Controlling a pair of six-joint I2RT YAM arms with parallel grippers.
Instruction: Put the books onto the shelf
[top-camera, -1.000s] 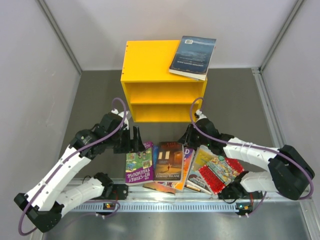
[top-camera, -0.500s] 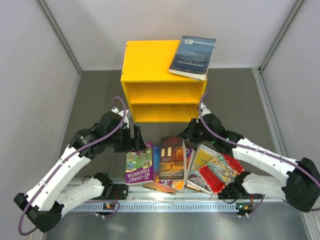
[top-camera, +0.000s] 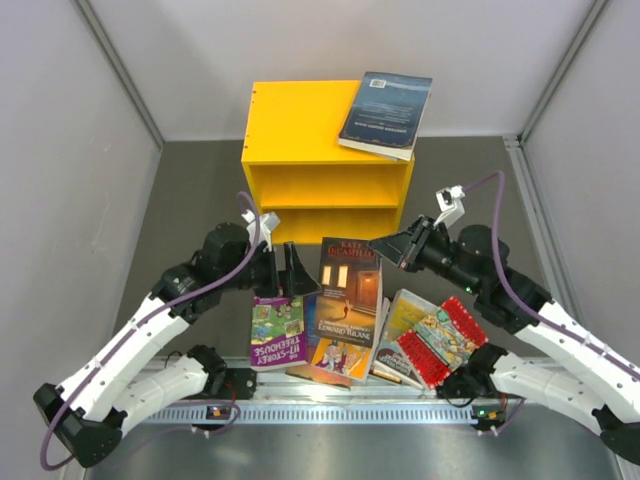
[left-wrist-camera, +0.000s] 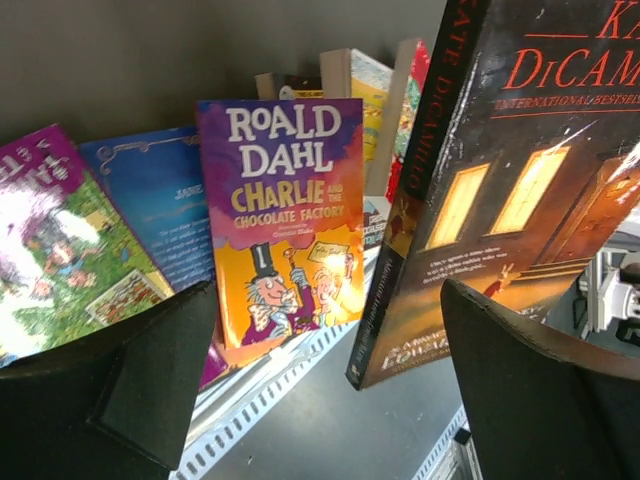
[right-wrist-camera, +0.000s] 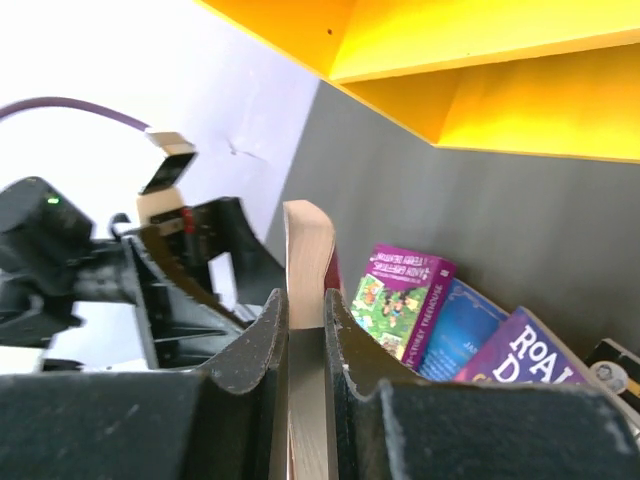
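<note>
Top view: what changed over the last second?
The right gripper closed on the Kate DiCamillo book and lifted its far edge, so it now tilts up off the pile. Right arm swung out to the right. The left gripper opened its jaws wider and shifted right, toward that book. Unchanged: dark blue book on the shelf top, other books flat.

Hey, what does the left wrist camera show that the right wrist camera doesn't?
Only the left wrist view shows the front cover of the Kate DiCamillo book, the full Roald Dahl cover, and the left claw open with nothing between its fingers. Only the right wrist view shows the yellow shelf overhead and the right claw clamped on that book's page edge. Both show the purple treehouse book and the blue book beside it.
</note>
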